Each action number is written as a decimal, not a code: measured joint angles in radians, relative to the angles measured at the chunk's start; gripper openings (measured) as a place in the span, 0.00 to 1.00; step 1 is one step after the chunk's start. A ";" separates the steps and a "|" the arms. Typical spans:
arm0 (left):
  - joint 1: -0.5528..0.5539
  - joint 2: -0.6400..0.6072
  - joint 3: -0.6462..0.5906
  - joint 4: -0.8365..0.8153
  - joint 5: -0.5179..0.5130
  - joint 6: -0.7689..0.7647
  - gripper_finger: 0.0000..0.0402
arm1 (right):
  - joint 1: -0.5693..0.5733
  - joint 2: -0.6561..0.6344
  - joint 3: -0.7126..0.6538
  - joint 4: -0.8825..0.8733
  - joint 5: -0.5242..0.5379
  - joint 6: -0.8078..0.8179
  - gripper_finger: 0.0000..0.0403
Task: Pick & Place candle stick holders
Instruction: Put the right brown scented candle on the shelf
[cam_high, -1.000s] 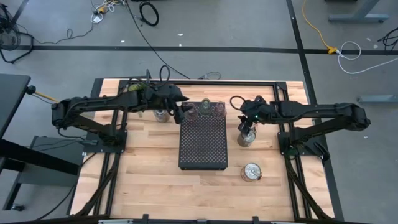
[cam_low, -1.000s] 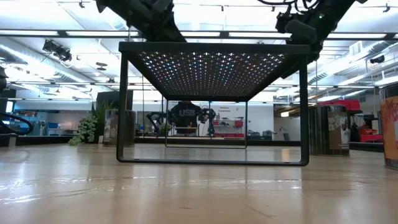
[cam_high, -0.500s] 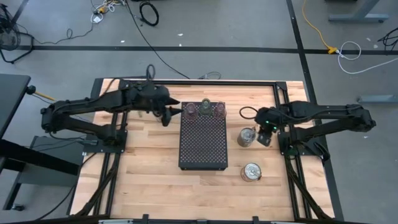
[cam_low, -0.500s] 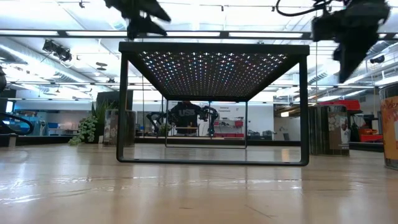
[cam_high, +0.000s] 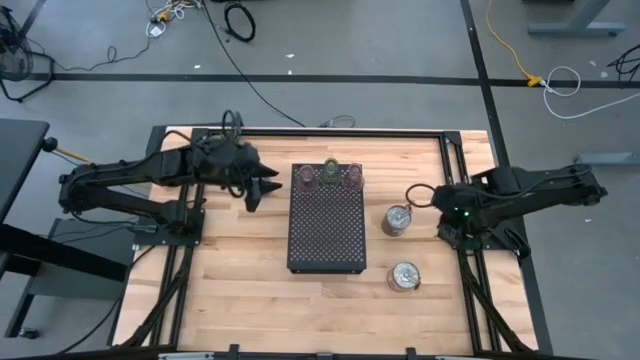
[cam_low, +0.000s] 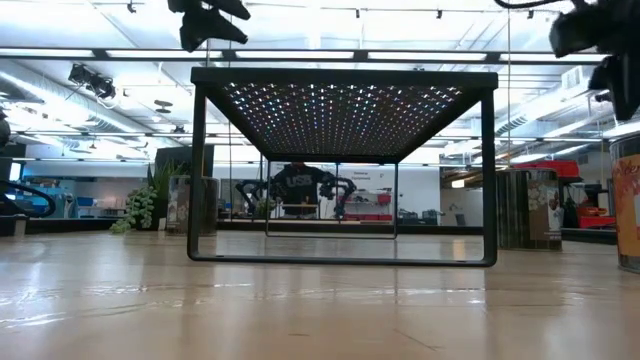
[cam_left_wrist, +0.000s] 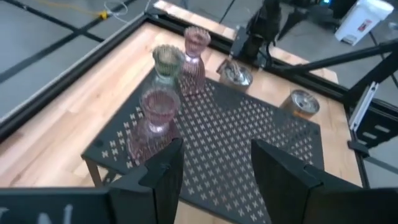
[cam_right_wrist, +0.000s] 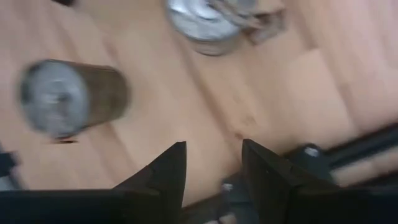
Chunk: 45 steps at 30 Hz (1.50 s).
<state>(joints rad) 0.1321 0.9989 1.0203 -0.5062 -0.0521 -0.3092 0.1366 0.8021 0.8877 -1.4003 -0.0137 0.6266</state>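
Note:
Two pinkish-brown holders (cam_high: 308, 178) (cam_high: 353, 177) and a pale green one (cam_high: 330, 168) stand upright on the far end of the black perforated tray (cam_high: 327, 235); they also show in the left wrist view (cam_left_wrist: 157, 115) (cam_left_wrist: 194, 53) (cam_left_wrist: 166, 62). Two silvery-topped metal cans (cam_high: 397, 219) (cam_high: 404, 277) stand on the table right of the tray. A third one shows in the low view, behind the tray's left front leg. My left gripper (cam_high: 266, 189) is open and empty, left of the tray. My right gripper (cam_high: 446, 222) is open and empty, right of the two cans (cam_right_wrist: 71, 96) (cam_right_wrist: 208, 22).
The tray stands on legs above the wooden table (cam_low: 343, 75). A black frame rail (cam_high: 450, 150) runs around the table. Bare wood lies near the front edge (cam_high: 250, 300). Both arms' bases sit at the left and right sides.
My left gripper has drawn back from the tray's far left corner toward the table's left edge. My right gripper has gone from above the farther can toward the table's right edge. That can stays standing where it was.

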 joint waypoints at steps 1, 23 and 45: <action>-0.005 0.001 0.000 -0.006 0.000 -0.002 0.47 | 0.009 -0.012 -0.018 -0.012 0.025 0.018 0.39; -0.058 0.002 0.000 0.001 -0.080 -0.046 0.47 | 0.048 -0.137 -0.366 0.451 -0.150 0.218 0.35; -0.058 0.002 0.000 0.001 -0.086 -0.056 0.47 | 0.045 -0.133 -0.371 0.618 0.115 0.099 0.36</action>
<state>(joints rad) 0.0744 1.0008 1.0203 -0.5053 -0.1378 -0.3648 0.1814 0.6691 0.5163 -0.7822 0.1016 0.7257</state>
